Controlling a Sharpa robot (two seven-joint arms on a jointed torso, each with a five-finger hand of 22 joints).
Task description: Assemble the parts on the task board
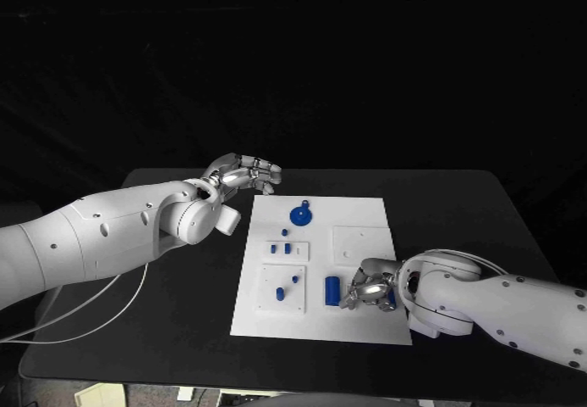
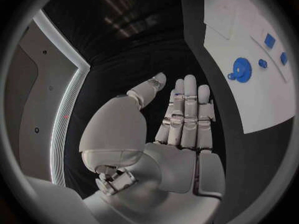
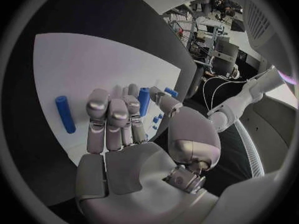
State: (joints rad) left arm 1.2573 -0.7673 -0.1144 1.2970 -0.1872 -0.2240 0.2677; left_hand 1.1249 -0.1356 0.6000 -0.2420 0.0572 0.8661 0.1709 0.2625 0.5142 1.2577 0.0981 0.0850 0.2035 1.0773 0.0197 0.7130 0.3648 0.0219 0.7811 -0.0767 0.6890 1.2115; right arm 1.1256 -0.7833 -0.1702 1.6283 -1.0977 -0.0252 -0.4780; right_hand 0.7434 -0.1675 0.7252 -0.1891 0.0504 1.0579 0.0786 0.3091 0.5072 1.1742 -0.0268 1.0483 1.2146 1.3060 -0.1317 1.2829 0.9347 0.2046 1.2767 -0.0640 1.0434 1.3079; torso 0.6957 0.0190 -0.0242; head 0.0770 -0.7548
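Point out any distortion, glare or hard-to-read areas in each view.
Head view: even light, task board bright against the black table, right hand slightly soft. Left wrist view: fisheye bends the board's edges. Right wrist view: board curves, the background looks cluttered.

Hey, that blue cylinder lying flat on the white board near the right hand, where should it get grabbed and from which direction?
Probably pinch the blue cylinder across its middle, coming from above. It lies flat on the task board, its long sides bare. The right hand is right beside it; whether they touch is unclear.
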